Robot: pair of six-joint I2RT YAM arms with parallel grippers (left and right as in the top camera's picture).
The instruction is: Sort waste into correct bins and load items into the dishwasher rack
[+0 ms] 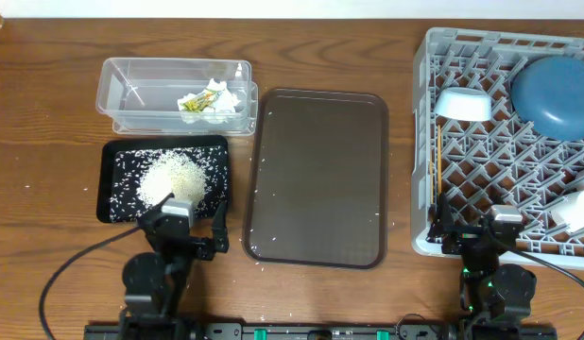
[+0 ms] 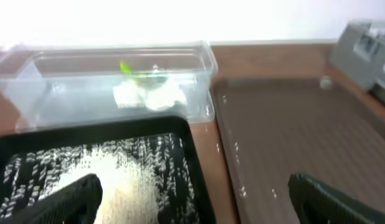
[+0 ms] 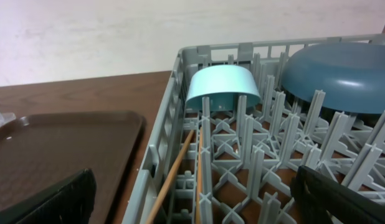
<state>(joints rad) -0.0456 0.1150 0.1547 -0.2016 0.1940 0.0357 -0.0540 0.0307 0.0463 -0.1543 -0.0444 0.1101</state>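
Note:
The clear tub (image 1: 131, 68) holds white tissue (image 2: 149, 95) and the yellow-green wrapper (image 1: 191, 103). The black tray (image 1: 105, 184) holds a pile of rice (image 1: 174, 176). The grey rack (image 1: 420, 142) holds the blue plate (image 1: 554, 94), the white bowl (image 1: 464, 105), two pale cups (image 1: 580, 203) at its right edge and the chopsticks (image 3: 174, 174) along its left wall. My left gripper (image 1: 181, 217) is open and empty over the black tray's near edge. My right gripper (image 1: 481, 227) is open and empty over the rack's near left corner.
A brown serving tray (image 1: 317, 161) lies between the black tray and the rack, with a few rice grains near its front left corner. A few more grains lie on the wooden table around it.

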